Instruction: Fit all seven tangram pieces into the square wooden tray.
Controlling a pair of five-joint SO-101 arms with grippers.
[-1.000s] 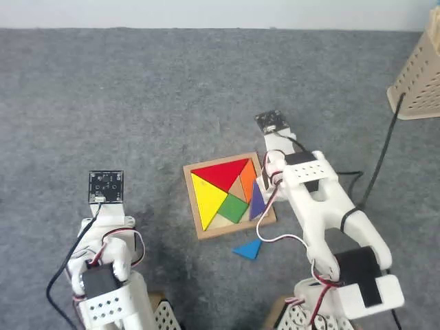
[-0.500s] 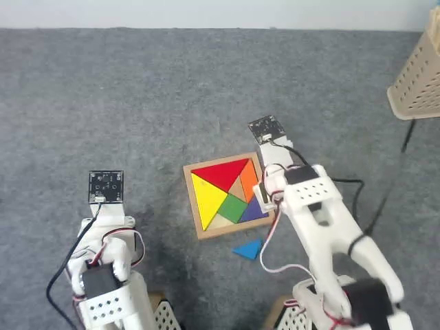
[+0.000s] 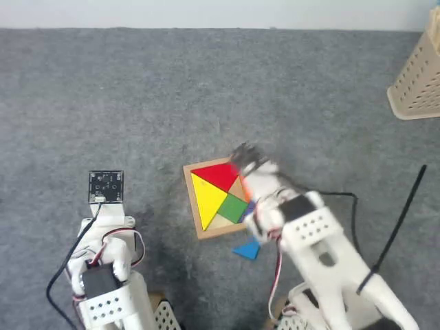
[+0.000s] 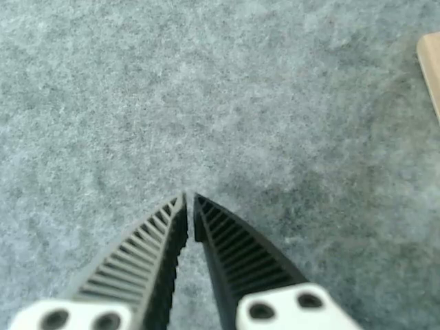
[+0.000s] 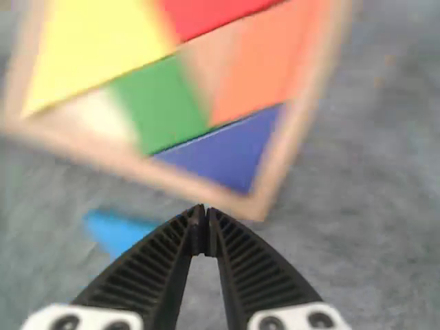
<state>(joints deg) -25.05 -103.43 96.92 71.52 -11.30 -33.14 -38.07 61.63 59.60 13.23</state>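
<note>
The square wooden tray [image 3: 194,208] lies on the grey carpet mid-table, holding red [image 3: 218,175], yellow [image 3: 206,196] and green [image 3: 234,207] pieces. In the right wrist view the tray rim [image 5: 289,158] also frames an orange piece [image 5: 265,69] and a dark blue piece [image 5: 227,155] lying flat. A light blue triangle [image 3: 247,249] rests on the carpet just outside the tray's near edge. My right gripper [image 5: 204,208] is shut and holds nothing, hovering off the tray's corner beside the light blue triangle [image 5: 120,230]. My left gripper [image 4: 189,198] is shut over bare carpet, far from the tray corner [image 4: 430,69].
A beige perforated basket [image 3: 419,75] stands at the far right edge. A black cable [image 3: 399,220] runs along the right arm [image 3: 309,234], which covers the tray's right side. The left arm [image 3: 103,275] sits at the front left.
The right arm swung left and nearer across the tray's right side. The dark blue piece, earlier tilted at the tray's right edge, now lies flat inside. The left arm stayed still.
</note>
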